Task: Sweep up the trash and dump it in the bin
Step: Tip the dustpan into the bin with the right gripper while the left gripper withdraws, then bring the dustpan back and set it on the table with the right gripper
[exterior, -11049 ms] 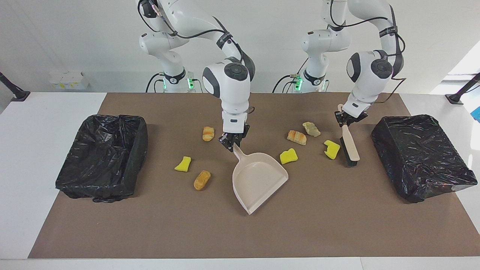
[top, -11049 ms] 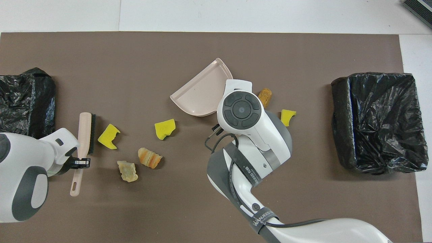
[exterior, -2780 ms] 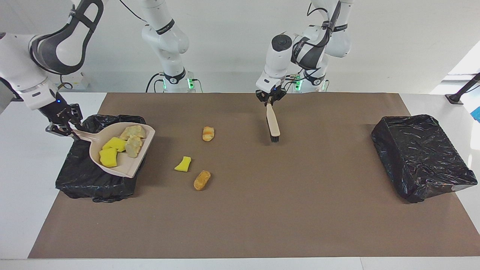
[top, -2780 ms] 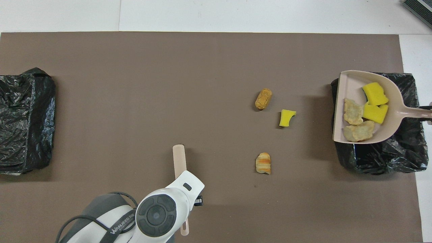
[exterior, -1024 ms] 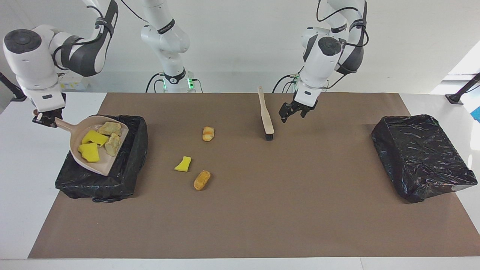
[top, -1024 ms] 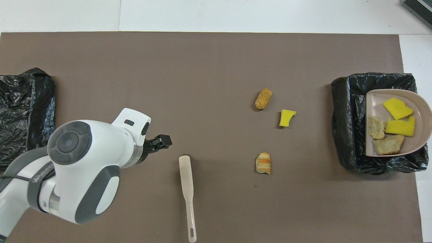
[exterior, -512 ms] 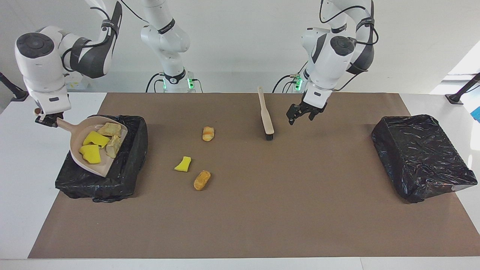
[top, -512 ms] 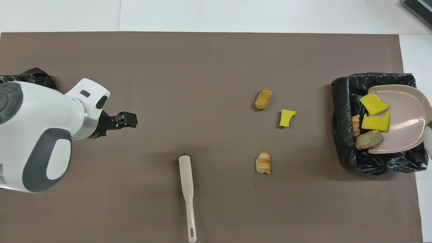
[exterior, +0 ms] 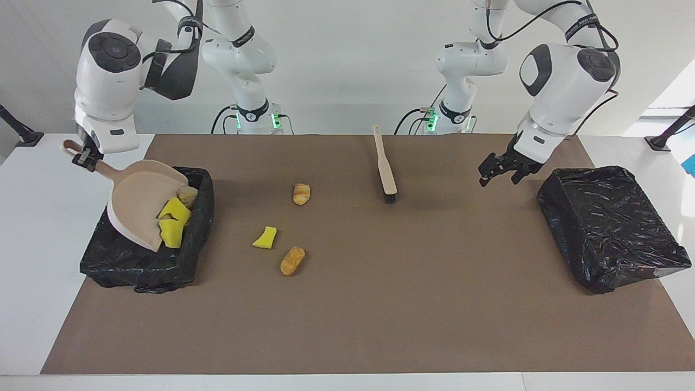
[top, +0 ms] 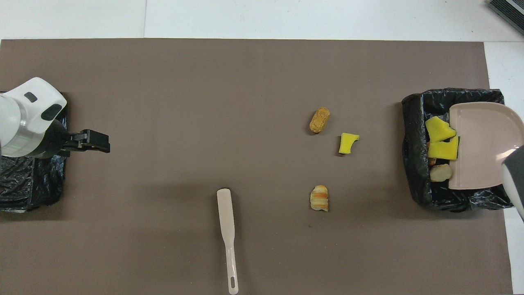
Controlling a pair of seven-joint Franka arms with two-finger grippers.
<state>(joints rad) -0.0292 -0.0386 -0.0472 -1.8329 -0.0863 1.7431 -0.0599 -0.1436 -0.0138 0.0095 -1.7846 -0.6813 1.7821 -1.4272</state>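
My right gripper (exterior: 81, 156) is shut on the handle of the beige dustpan (exterior: 138, 203), which tilts steeply over the black bin (exterior: 141, 271) at the right arm's end. Yellow sponge scraps (exterior: 172, 221) and a brown piece (exterior: 188, 194) slide off its lip into the bin. In the overhead view the dustpan (top: 485, 143) covers part of that bin (top: 417, 180), with yellow scraps (top: 440, 141) at its edge. Loose trash lies on the mat: a bread piece (exterior: 301, 193), a yellow chunk (exterior: 265, 238) and a brown piece (exterior: 292, 260). My left gripper (exterior: 497, 178) hangs open and empty over the mat.
The beige brush (exterior: 385, 168) lies flat on the brown mat near the robots, mid-table. A second black-lined bin (exterior: 608, 228) sits at the left arm's end, just beside my left gripper (top: 105, 144). White table borders the mat.
The dustpan has tipped steeper and the scraps have slid from its middle to its lip and into the bin. My left gripper has moved away from the brush toward the second bin.
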